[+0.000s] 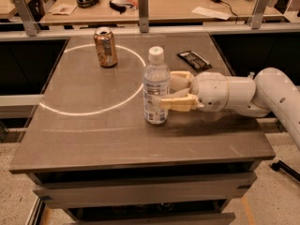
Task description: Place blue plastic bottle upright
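The blue plastic bottle (155,81) stands upright on the brown table (93,135), near its middle. It is clear with a white cap and a white label. My gripper (167,93) reaches in from the right at the bottle's lower half. One cream finger (178,103) lies across the bottle's front right side and the other shows behind it. The gripper is opening around the bottle, whose base rests on the table.
A copper-coloured drink can (105,47) stands upright at the back left, inside a white circle line (70,111) drawn on the table. A dark flat packet (194,60) lies at the back right. A cluttered desk (164,3) stands behind a rail.
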Available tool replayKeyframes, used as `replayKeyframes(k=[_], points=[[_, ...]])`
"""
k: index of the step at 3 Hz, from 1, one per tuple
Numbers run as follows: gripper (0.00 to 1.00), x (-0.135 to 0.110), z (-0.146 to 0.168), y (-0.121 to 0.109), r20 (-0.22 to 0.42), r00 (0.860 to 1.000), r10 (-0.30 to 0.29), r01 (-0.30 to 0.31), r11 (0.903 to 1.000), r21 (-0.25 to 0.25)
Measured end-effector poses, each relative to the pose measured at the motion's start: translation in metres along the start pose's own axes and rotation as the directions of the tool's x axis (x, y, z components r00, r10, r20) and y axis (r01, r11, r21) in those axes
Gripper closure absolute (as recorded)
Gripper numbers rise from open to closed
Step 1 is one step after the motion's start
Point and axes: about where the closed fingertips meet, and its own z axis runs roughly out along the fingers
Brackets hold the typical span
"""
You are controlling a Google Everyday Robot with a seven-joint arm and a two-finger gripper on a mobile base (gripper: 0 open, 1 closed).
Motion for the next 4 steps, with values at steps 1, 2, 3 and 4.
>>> replayKeyframes(k=[1,2,3,4], points=[[0.12,0.0,0.0,0.0,0.0,1.0,0.0,0.0,1.0,0.0],[0.0,-0.0008,-0.0023,-0.0088,-0.023,0.996,0.09,-0.09,0.9956,0.026],[0.0,0.0005,-0.0019,-0.0094,-0.029,0.988,0.149,-0.148,0.9886,0.029],[0.0,0.0002,-0.0013,-0.0092,-0.028,0.989,0.145,-0.144,0.9892,0.028]])
